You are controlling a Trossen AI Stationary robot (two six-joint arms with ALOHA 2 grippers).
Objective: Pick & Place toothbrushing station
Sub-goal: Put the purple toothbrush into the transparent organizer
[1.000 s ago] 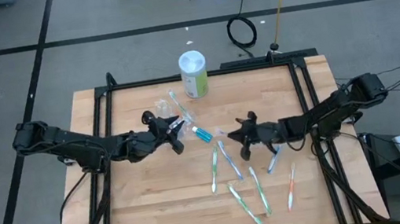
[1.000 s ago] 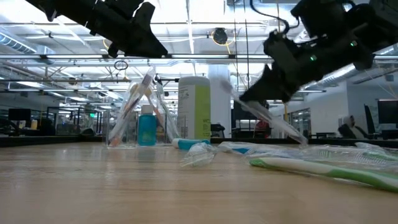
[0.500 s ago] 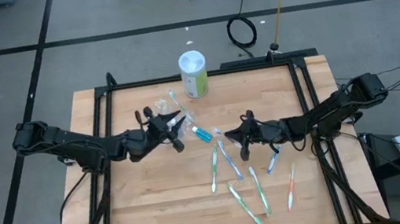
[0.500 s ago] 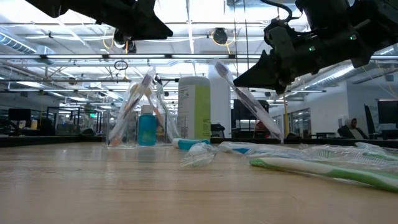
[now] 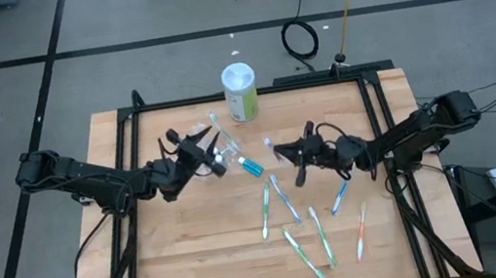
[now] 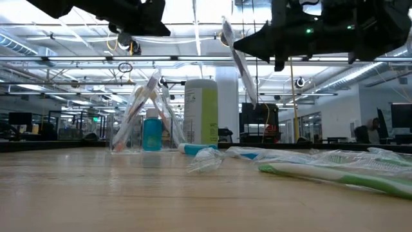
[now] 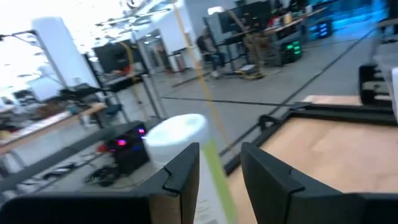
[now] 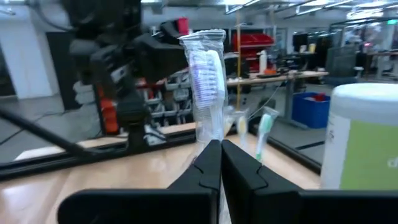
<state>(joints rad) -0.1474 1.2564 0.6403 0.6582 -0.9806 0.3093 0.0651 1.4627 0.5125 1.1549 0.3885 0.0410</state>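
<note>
My right gripper [image 5: 291,155] is shut on a toothbrush in a clear wrapper [image 8: 208,74], held above the table's middle. In the low view this toothbrush [image 6: 239,61] stands nearly upright, clear of the wood. My left gripper [image 5: 205,151] is open and empty, raised beside the clear crinkly container [image 5: 215,136]. That container [image 6: 143,119] stands on the table with toothbrushes and a blue tube leaning inside it. Another blue tube [image 5: 250,166] and several toothbrushes [image 5: 288,207] lie flat on the table. My right gripper pinches the wrapped toothbrush between its two fingers, on the handle a little below the head [image 8: 211,138]. The fingers come level from the table's right and lie across it. The brush is lifted clear and nearly upright, head up, its longer lower part [image 6: 251,93] hanging below the fingers.
A white-lidded green canister [image 5: 240,91] stands at the table's far edge behind the container. Loose toothbrushes [image 5: 320,237] spread over the near right part of the table, with an orange one [image 5: 361,229] farthest right. The near left of the wooden top [image 5: 168,259] is bare.
My right gripper has risen and gone a little toward the far left with the wrapped toothbrush. The brush has come clear of the table and tipped from slanting to nearly upright. My left gripper has risen and drawn slightly toward the left and far edges.
</note>
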